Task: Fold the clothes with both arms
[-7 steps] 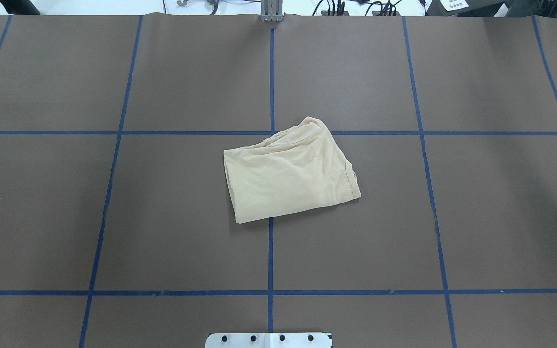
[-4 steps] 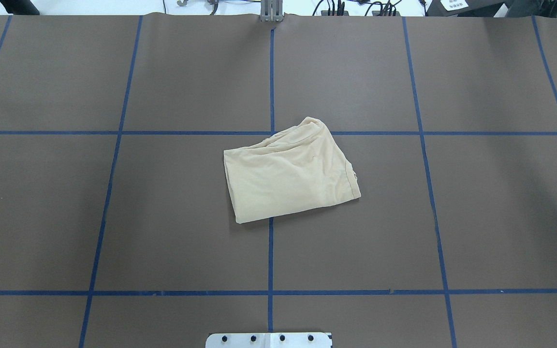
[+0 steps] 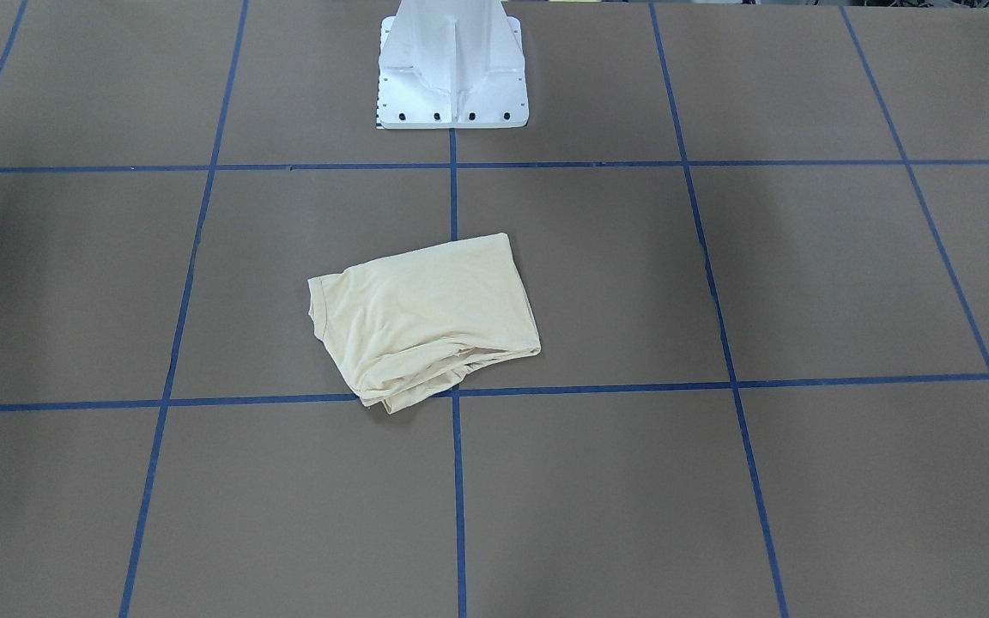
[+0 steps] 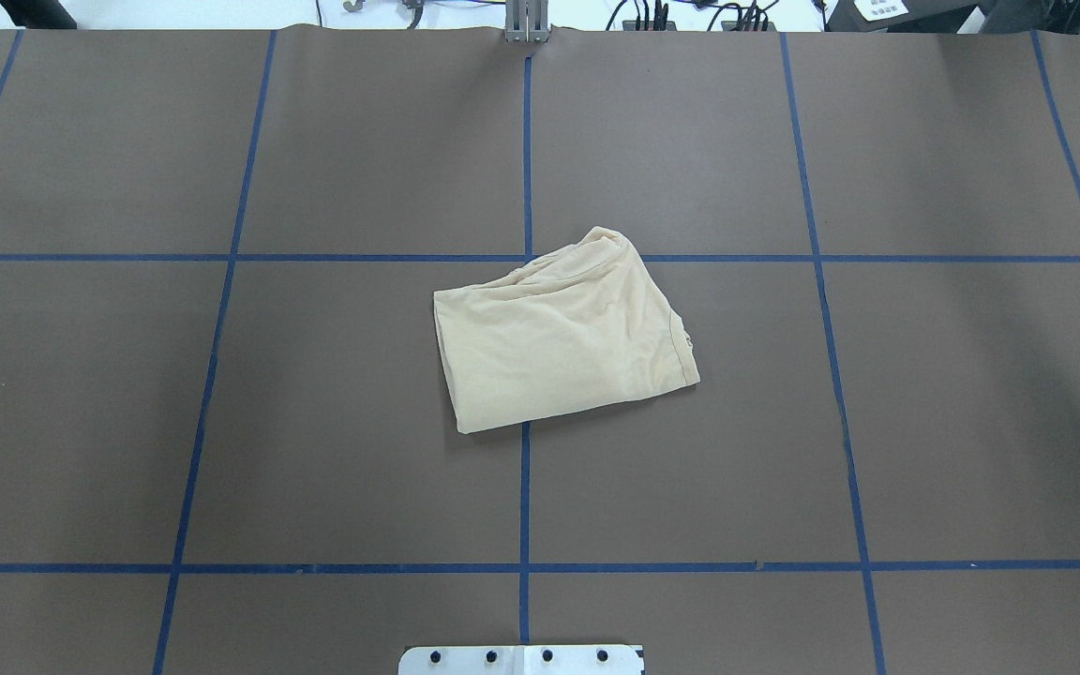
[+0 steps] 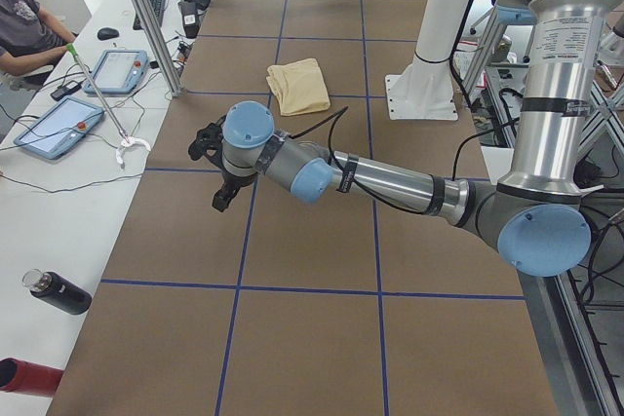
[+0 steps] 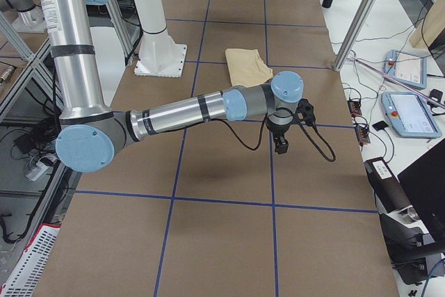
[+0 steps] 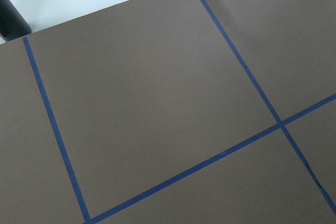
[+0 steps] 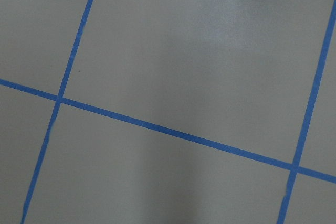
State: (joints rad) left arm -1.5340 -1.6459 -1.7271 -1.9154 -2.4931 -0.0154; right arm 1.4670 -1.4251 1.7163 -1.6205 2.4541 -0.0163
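Observation:
The cream-yellow T-shirt [image 4: 563, 333] lies folded into a compact bundle at the middle of the brown table, plain side up; it also shows in the front view [image 3: 426, 318], the left side view [image 5: 298, 85] and the right side view [image 6: 248, 66]. No print or label shows. My left gripper [image 5: 223, 197] hangs over the table far out to the left, seen only from the side, and is open. My right gripper [image 6: 281, 146] hangs far out to the right, also seen only from the side. Both are well away from the shirt.
Blue tape lines [image 4: 525, 487] divide the table into squares. The white pedestal base [image 3: 452, 69] stands at the robot's edge. Tablets [image 5: 58, 126] and bottles [image 5: 57, 292] lie on a side bench by a seated operator [image 5: 24, 31]. A metal post [image 6: 354, 29] stands beyond the right arm.

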